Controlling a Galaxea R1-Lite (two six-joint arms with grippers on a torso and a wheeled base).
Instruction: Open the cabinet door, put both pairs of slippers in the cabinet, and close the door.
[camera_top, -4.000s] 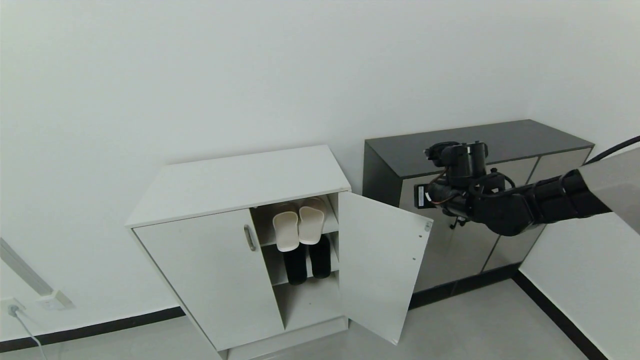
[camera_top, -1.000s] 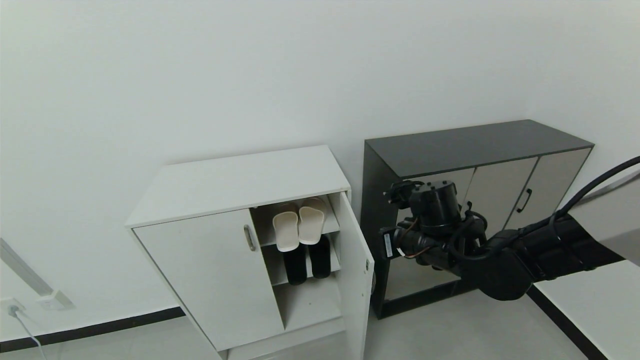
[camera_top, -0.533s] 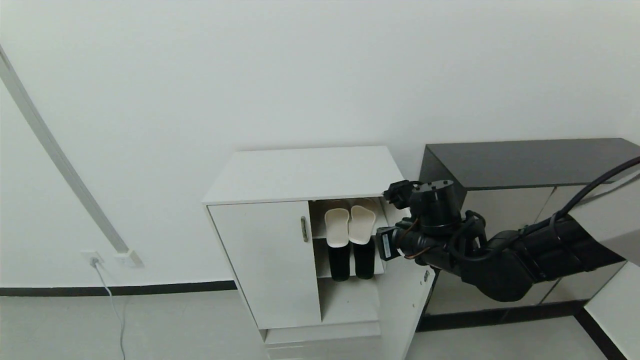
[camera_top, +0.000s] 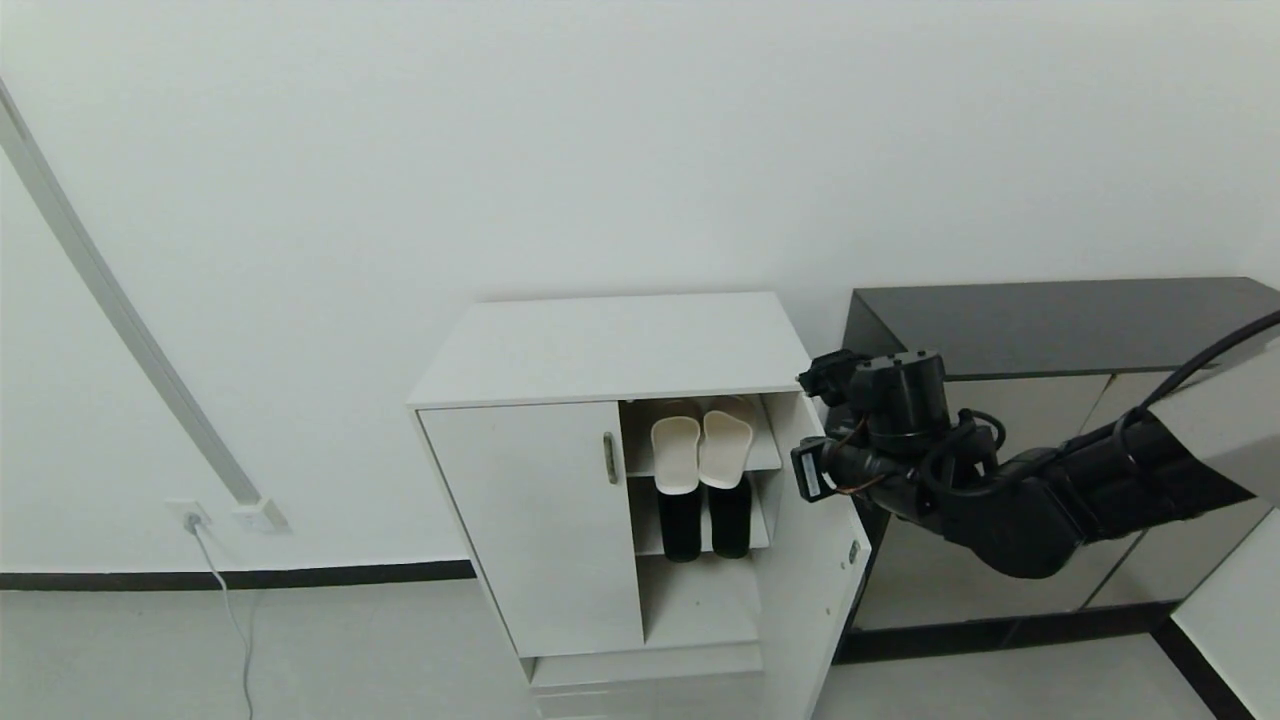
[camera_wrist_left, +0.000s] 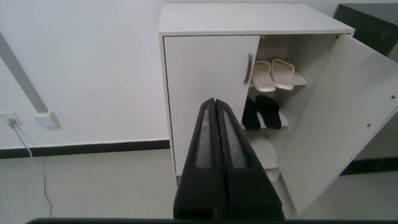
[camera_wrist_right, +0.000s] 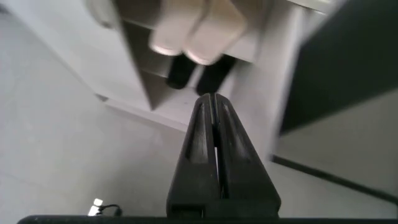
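Cabinet door (camera_top: 815, 580) on the white cabinet (camera_top: 610, 345) stands open, hung at the 3 o'clock side of the opening, with its free edge swung out toward the robot. Both pairs are already inside: the cream slippers (camera_top: 700, 450) on the upper shelf and the black slippers (camera_top: 705, 522) on the shelf below, heels facing out. What is left, by my reading, is to close the door.

The right gripper (camera_wrist_right: 214, 99) has its fingers pressed together with nothing between them. That arm sits in front of the door's inner face near the top, not yet round at its outer face. Whether it touches the panel cannot be told.

To do the step well, use the pressed fingers as a flat pusher on the outer face, close to the free edge and away from the hinges. Follow the door's arc toward 9 o'clock and slow before it meets the frame. The heels seem to sit near the shelf fronts, so watch that the panel clears them.

The left gripper (camera_wrist_left: 215, 102) is also pressed together and empty, facing the cabinet from well apart.

The head view meets the door nearly edge-on. The left wrist view gives its inner face and how wide it stands. The right wrist view gives the fingertips, which the wrist covers in the head view.
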